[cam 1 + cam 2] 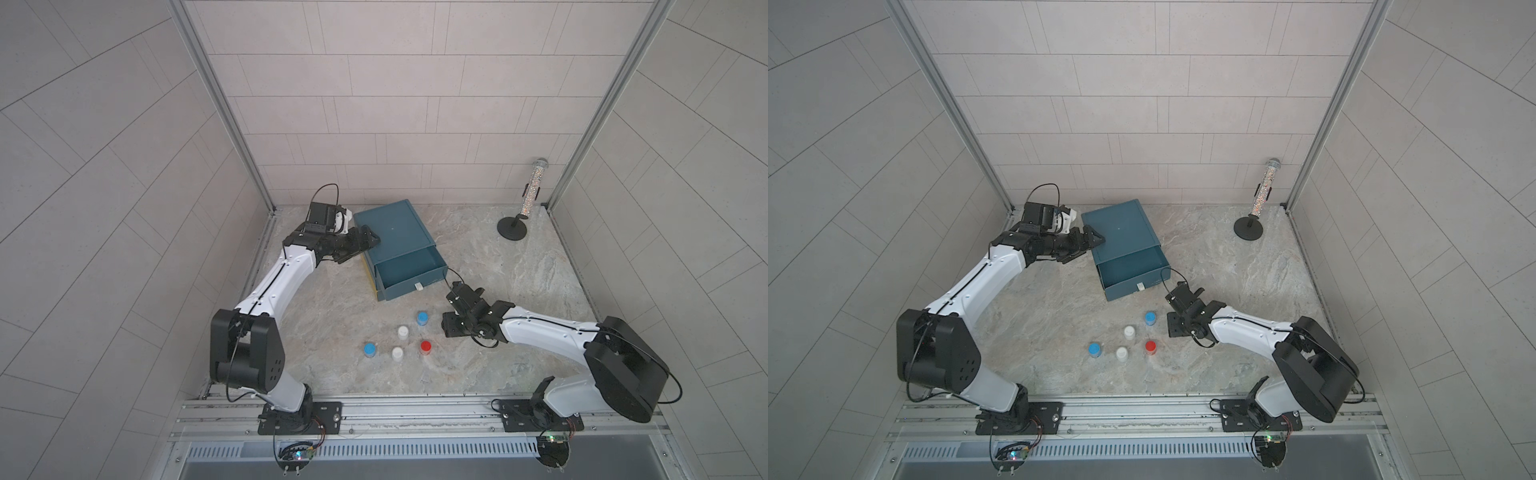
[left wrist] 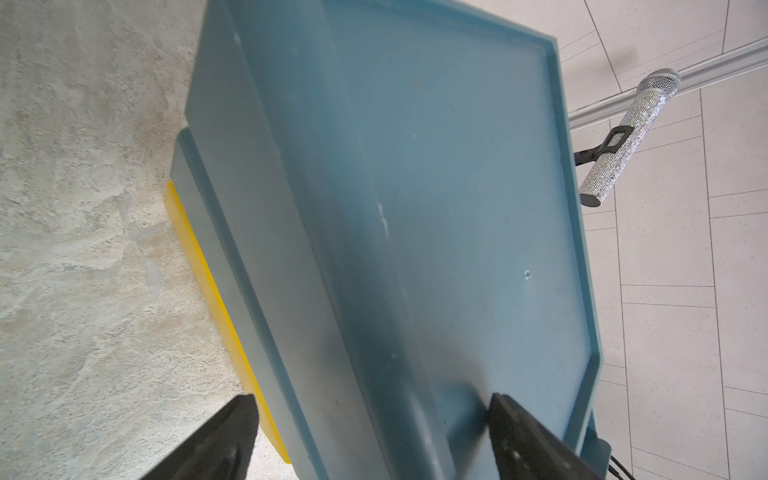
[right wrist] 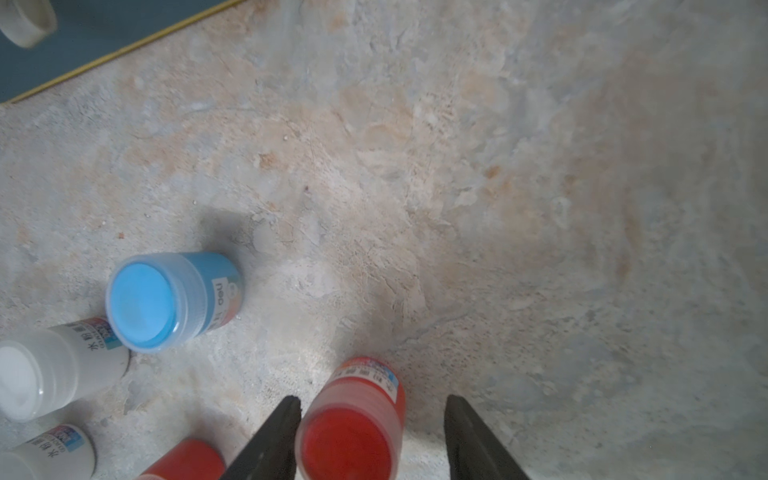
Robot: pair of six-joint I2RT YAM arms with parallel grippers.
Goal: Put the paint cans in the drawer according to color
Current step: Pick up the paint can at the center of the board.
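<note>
Your right gripper straddles an upright red paint can with jaws released. One finger sits just beside the cap and the other stands clear; the can's long axis is vertical, cap up. Bare table lies beyond the fingertips and off the clear finger, while a blue paint can stands near the close finger's side. Your left gripper is spread astride the drawer cabinet top edge, not clamped.

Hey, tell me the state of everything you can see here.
Right gripper: open.
Left gripper: open, straddling cabinet edge.
Drawer: pulled open, nothing visible inside.
Red can between right fingers: upright, unclamped.
Other red can: upright on table.
Blue cans: upright.
White cans: upright.
</note>
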